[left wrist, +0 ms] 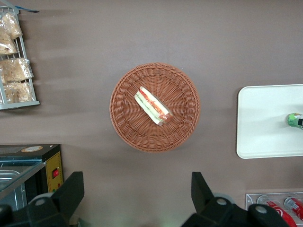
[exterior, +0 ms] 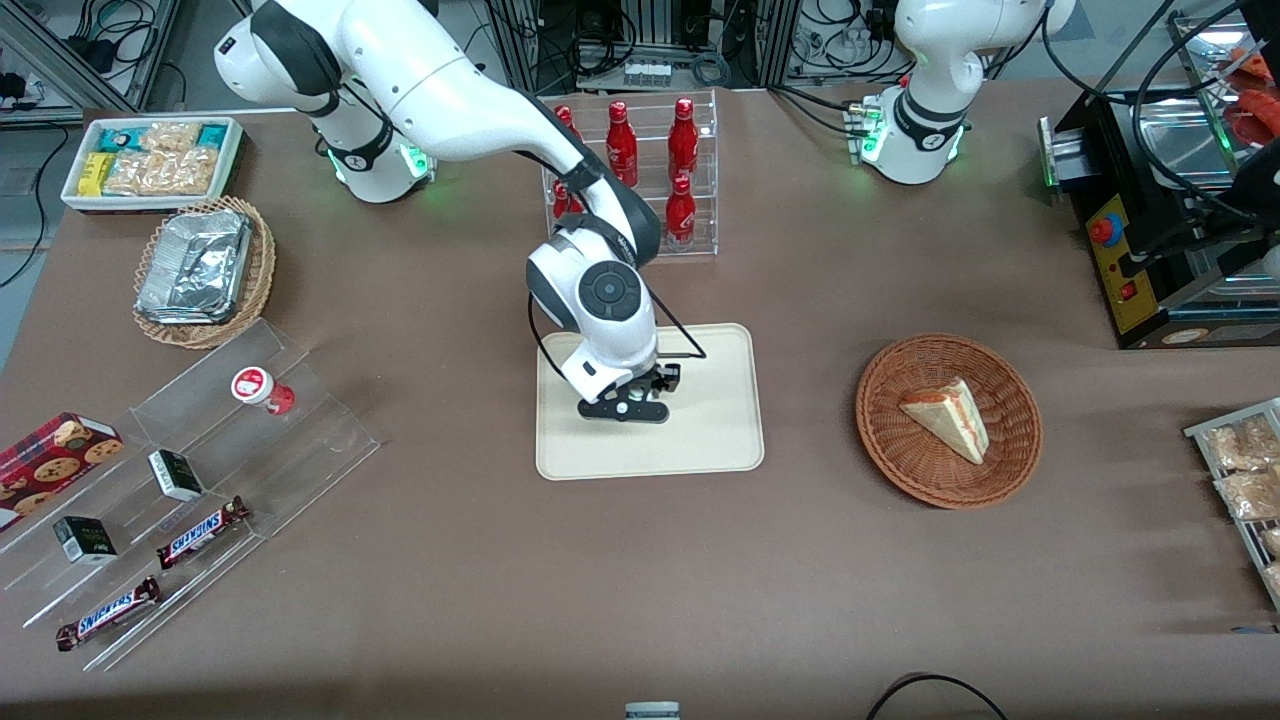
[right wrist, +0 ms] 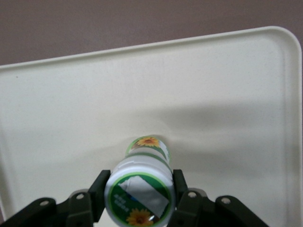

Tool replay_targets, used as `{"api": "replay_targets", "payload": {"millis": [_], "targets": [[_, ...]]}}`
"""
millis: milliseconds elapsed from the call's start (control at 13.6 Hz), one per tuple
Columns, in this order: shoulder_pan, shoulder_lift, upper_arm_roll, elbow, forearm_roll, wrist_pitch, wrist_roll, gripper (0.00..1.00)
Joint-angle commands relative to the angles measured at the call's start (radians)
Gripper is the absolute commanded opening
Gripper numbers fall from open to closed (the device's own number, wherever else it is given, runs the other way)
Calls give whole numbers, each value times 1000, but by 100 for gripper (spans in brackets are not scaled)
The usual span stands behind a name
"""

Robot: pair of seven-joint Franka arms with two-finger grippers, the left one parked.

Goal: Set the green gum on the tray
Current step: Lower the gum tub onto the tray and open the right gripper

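We hold green gum (right wrist: 140, 195) clamped in tool (exterior: 628, 404), low over tray (exterior: 715, 440) centre. Placing step; next: lower until seated, release.

A round wicker basket (left wrist: 155, 107) sits on the brown table (left wrist: 142, 33), holding a wrapped sandwich (left wrist: 152, 105). Beside it, toward the working arm's end, lies the tray (left wrist: 262, 120), with the green gum (left wrist: 294, 120) held over it.
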Motion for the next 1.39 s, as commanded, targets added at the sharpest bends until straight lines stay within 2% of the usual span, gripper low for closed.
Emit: {"api": "replay_targets", "payload": {"millis": [0,73,147,220,440,953,1320], "targets": [[12,42,-12,46,21,19,-4,0],[12,45,-12,43,21,30,-7,5],[11,47,-12,43,21,35,-7,40],[12,48,-12,43,20,36,-5,99],[12,47,-12,39,-6,36,-42,100],[6,8,-12,32,-8,10,-94,100],[-25,-113,-26,32,-8,-227,-247,100]]}}
